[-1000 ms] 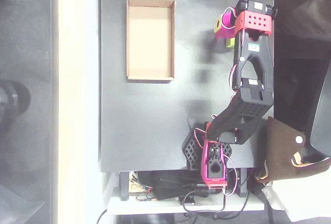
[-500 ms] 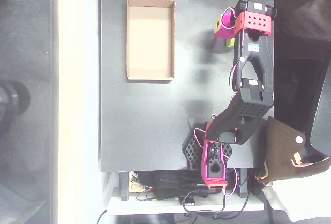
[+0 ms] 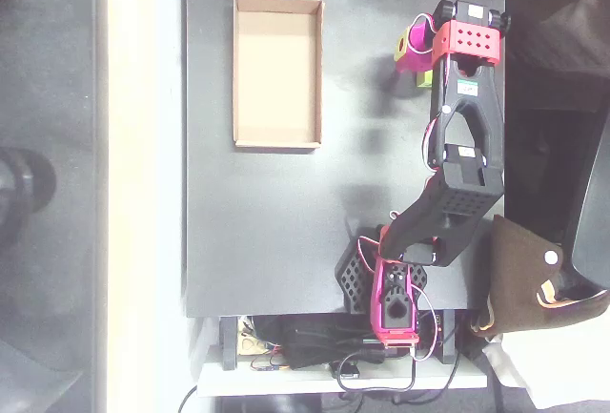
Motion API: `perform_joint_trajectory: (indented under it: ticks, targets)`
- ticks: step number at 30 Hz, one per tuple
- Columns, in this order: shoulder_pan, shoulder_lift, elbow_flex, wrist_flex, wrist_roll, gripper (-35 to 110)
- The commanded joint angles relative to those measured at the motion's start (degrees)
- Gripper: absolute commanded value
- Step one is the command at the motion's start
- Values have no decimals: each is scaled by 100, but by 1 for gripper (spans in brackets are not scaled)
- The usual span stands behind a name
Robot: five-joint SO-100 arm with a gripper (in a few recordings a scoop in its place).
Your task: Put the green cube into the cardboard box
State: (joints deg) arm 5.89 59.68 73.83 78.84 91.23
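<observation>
The cardboard box [image 3: 276, 79], a shallow tan tray with nothing in it, lies at the table's upper left in the overhead view. My magenta gripper [image 3: 416, 58] points down at the upper right, about a box-width right of the box. A yellow-green square with a dark hole sits on its left side. A lime sliver [image 3: 425, 78] that looks like the green cube peeks out at the gripper's lower edge, mostly hidden by it and the black arm [image 3: 467, 136]. I cannot tell whether the jaws hold it.
The black tabletop [image 3: 267, 232] spreads between box and arm. The arm's base [image 3: 393, 299] and cables sit at the bottom edge. A brown bag [image 3: 524, 279] lies off the table's right side. A pale strip runs along the left.
</observation>
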Motion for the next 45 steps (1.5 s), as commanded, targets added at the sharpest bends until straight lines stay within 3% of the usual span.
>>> perform_joint_trajectory:
  ticks: [1,15,27,45]
  targets:
    - [62,88,62,105,624,33]
    - [123,132,62,114,642,12]
    - [132,510,-18,114,633,11]
    - [35,3164,-26,44,624,11]
